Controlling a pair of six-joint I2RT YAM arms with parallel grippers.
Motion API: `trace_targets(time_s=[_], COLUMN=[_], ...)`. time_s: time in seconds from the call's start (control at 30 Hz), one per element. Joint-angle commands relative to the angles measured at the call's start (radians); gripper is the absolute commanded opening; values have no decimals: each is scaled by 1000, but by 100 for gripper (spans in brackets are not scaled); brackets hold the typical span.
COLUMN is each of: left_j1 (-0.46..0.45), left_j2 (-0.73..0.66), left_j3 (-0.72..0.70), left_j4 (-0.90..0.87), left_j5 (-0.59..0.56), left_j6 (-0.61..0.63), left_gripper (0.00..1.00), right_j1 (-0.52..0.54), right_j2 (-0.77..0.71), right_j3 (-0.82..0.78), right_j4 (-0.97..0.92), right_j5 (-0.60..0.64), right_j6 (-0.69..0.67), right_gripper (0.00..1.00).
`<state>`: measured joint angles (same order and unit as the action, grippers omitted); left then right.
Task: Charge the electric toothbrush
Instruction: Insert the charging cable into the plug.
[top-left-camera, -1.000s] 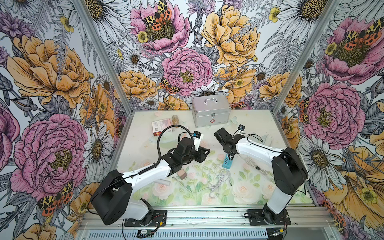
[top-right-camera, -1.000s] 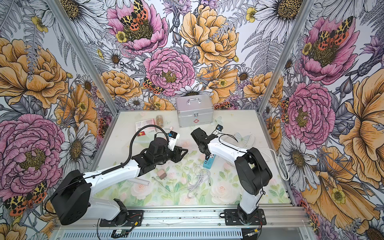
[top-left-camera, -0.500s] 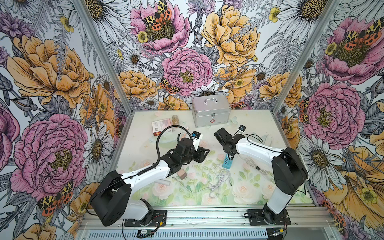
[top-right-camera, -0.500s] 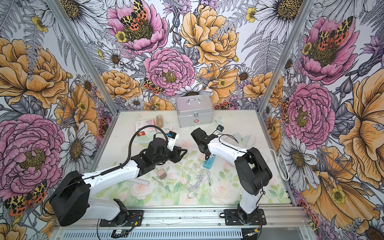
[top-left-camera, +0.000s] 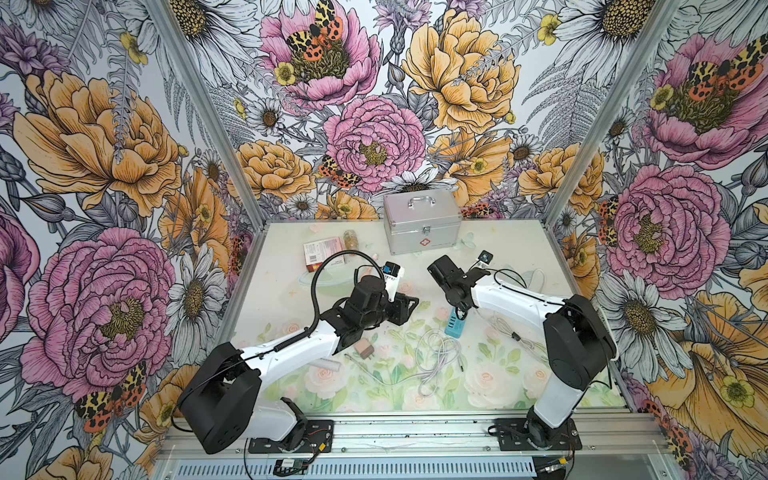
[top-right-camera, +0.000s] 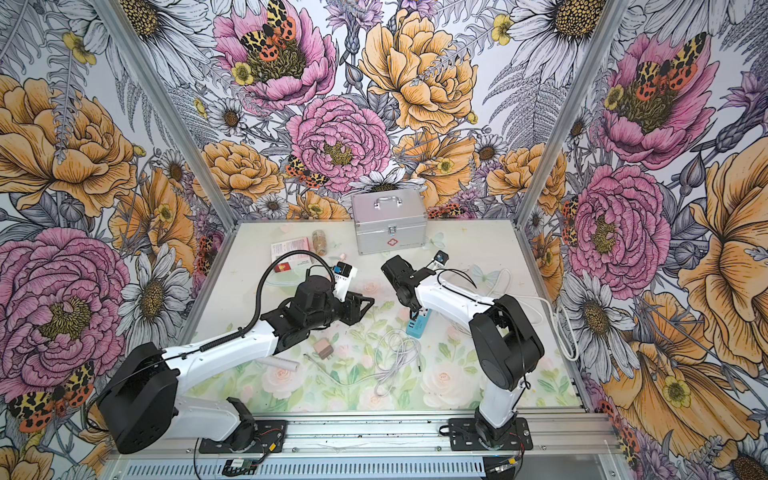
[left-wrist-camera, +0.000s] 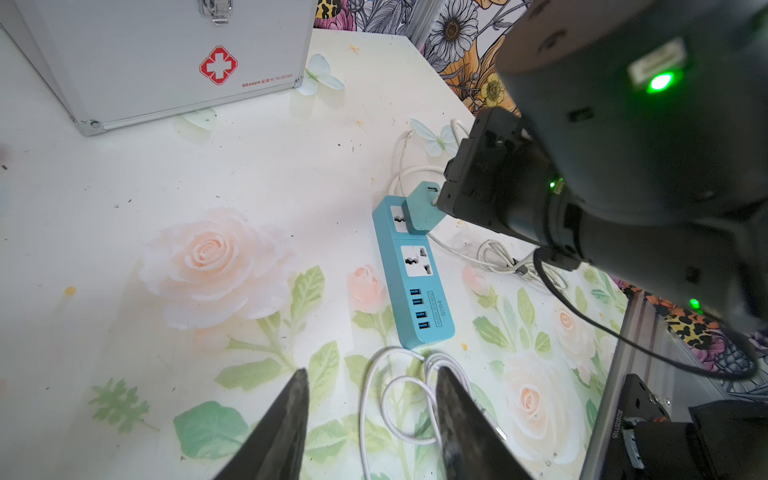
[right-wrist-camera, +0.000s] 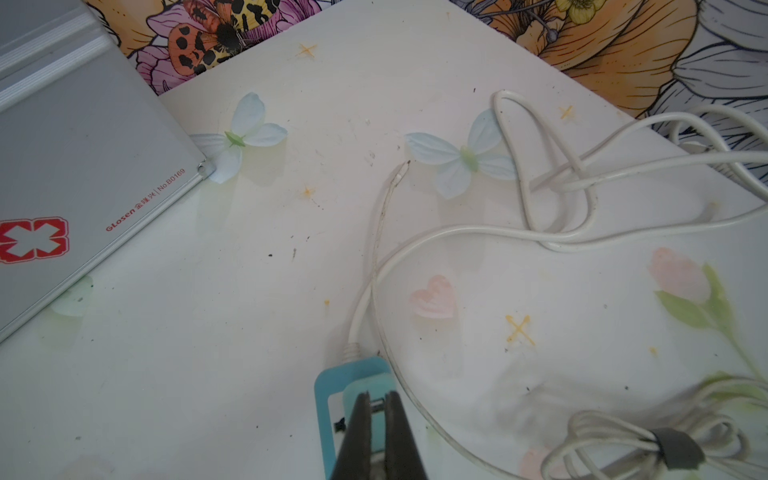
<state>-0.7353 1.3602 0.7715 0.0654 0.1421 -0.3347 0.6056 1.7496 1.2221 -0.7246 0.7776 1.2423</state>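
Pointing down at the table (top-left-camera: 519, 257), the right gripper (right-wrist-camera: 377, 395) has its two fingers pressed together, nothing pinched between them. Their tips are over the top of a teal plug adapter (left-wrist-camera: 422, 208), and its small port shows in the thin slit between them. I cannot tell whether the tips actually touch it. The adapter sits, leaning a little, in the end socket of a blue power strip (left-wrist-camera: 390, 257) directly under this gripper. The strip's thick white cord (right-wrist-camera: 478, 230) loops away ahead of the fingers. A thin cable bundle with a grey tie (right-wrist-camera: 673, 451) lies just beside them, and a metal case (top-left-camera: 422, 224) stands well beyond.

The left gripper (left-wrist-camera: 372, 372) has its fingers spread apart and holds nothing. It hangs above the table, aimed towards the strip and well apart from it. A loose coil of white cable (top-left-camera: 440, 347) lies under and just ahead of its tips, between this gripper and the strip. Behind this gripper, close under its forearm, are a small pink plug (top-left-camera: 364, 348) and a white rod (top-left-camera: 328, 365), both flat on the table. The rod is partly hidden by the arm. It may be the toothbrush, but it is too small to be sure, and neither gripper is near it
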Motion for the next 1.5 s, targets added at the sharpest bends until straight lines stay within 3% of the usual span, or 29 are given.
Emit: trace_targets(time_s=[0.0,0.37,0.63,0.87,1.23,1.47], left_j1=[11,11,11,10,14,14], left_j2=[-38,-38,-50,-56,-38,-45], left_j3=[-12,-14,-17,-25,6,18], left_j4=[8,5,1,-9,-13,-35], left_j5=[-16,-19,-25,-38,-44,-50], left_j6=[-2,-2,-3,-8,-5,4], left_gripper=[50,50,50,50,51,52], right_j1=[11,-12,-1,-39,-52,-61], right_j2=[13,-9,65,83,35,-10], right_j3=[7,-72,-76,-197,-124,-41], right_j4=[-22,-14,11,13,11,11], right_j5=[-14,36,-123,-272,-277,-273], right_j6=[20,-17,-96,-64,-90,-83], right_gripper=[0,0,0,0,0,25])
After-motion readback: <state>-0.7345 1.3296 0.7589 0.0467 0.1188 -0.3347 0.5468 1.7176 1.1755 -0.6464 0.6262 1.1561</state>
